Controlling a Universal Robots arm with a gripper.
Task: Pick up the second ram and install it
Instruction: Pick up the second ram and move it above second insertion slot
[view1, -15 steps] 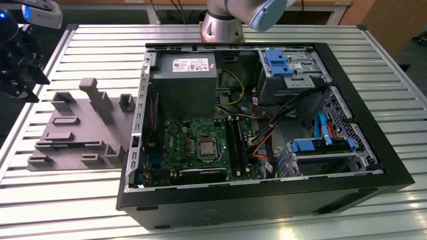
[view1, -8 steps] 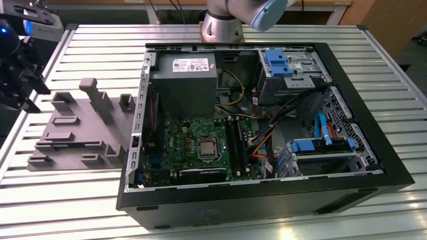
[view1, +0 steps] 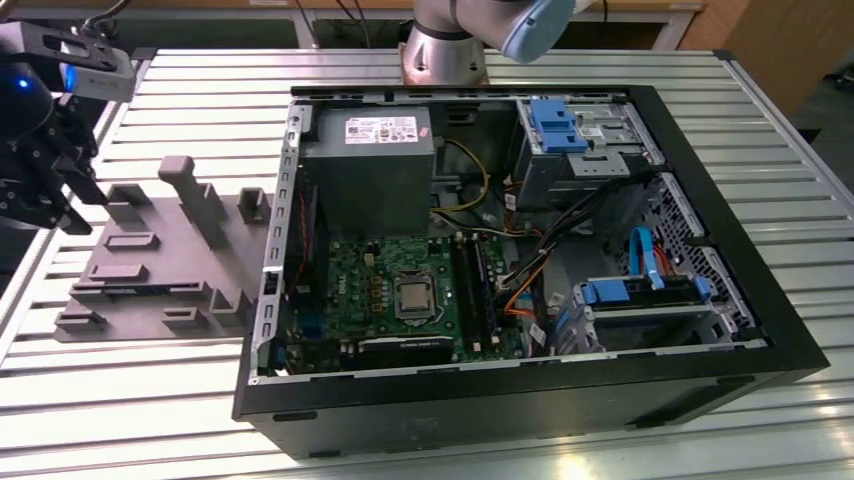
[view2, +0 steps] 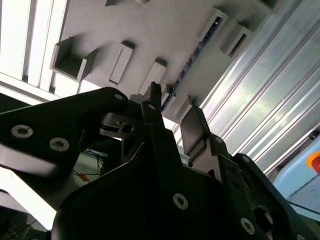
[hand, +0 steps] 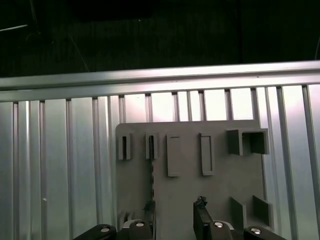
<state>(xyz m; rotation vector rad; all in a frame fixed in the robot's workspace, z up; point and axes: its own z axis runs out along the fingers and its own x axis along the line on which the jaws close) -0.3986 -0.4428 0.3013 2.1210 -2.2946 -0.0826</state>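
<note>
My end effector (view1: 47, 165) hangs near the counter's (view1: 200, 80) edge, fingers apart, nothing between them. The second ram (hand: 151, 175) stands on edge in the grey holder (hand: 225, 175) — slotted, I judge, so its thin top can be pinched — long axis flat along the holder.

Jaws apart, empty, pointing straight down.

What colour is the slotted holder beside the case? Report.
Plain grey holder, clearest in the exterior view.
</note>
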